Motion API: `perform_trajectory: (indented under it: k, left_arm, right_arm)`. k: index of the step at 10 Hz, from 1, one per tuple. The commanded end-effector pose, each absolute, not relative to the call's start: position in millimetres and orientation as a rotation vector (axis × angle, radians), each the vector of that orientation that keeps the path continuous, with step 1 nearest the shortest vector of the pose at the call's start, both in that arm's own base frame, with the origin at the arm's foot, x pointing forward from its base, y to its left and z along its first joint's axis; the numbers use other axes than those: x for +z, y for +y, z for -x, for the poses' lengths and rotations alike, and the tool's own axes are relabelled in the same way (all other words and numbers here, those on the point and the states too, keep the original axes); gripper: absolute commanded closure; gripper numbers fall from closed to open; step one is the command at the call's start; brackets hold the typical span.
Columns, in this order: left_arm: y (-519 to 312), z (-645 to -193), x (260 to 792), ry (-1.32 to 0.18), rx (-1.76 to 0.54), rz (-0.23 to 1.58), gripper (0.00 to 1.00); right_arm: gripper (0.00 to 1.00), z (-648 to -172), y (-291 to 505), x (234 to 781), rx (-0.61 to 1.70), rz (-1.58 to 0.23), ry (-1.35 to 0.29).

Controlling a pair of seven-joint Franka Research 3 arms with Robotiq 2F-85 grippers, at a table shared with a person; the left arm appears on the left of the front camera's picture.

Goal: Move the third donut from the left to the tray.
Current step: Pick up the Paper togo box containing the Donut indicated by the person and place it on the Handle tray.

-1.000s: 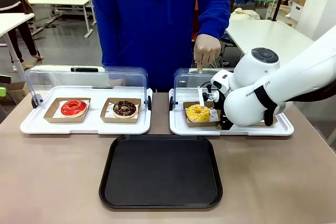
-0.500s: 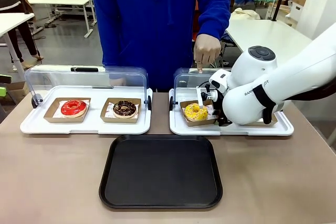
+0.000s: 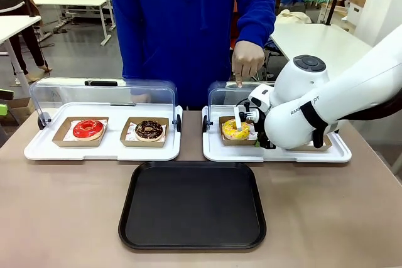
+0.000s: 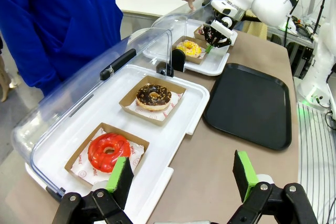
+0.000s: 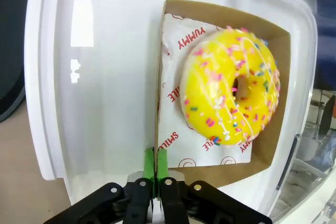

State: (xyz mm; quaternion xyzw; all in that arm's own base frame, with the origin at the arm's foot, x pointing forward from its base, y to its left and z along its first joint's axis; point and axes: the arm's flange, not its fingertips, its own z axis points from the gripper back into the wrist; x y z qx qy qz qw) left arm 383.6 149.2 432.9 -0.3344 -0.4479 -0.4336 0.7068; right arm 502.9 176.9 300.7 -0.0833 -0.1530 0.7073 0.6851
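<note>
The right gripper (image 5: 156,163) is clamped fully onto the wall of the cardboard tray (image 5: 163,66) — gripping card keeps the pads off the glaze of the yellow sprinkled donut (image 5: 231,92). The donut sits in the right white tray (image 3: 276,155); the black tray (image 3: 192,205) waits near on the brown table (image 3: 63,211). The left gripper (image 4: 181,177) hovers with its jaws apart, holding nothing — an open workshop lies behind.

White rounded arm (image 3: 326,108) with a black band and grey cap; black jaws, green pads, perhaps rubber.
</note>
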Motion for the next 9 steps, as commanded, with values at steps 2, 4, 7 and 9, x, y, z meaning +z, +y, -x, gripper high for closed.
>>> perform_trajectory:
  k: [2,4,7,9]
  left_arm:
    - [149,-383,435,-1.006,-0.976,0.748,0.0]
    - [149,-383,435,-1.006,-0.976,0.748,0.0]
    - [149,-383,435,-1.006,-0.976,0.748,0.0]
    - [149,-383,435,-1.006,-0.976,0.748,0.0]
  right_arm:
    - [1.0,-503,177,301,1.585,0.187,-0.343]
    - [1.0,-503,177,301,1.585,0.187,-0.343]
    - [0.98,-488,176,313,1.585,0.235,-0.391]
    - [0.98,-466,174,328,1.569,0.254,-0.46]
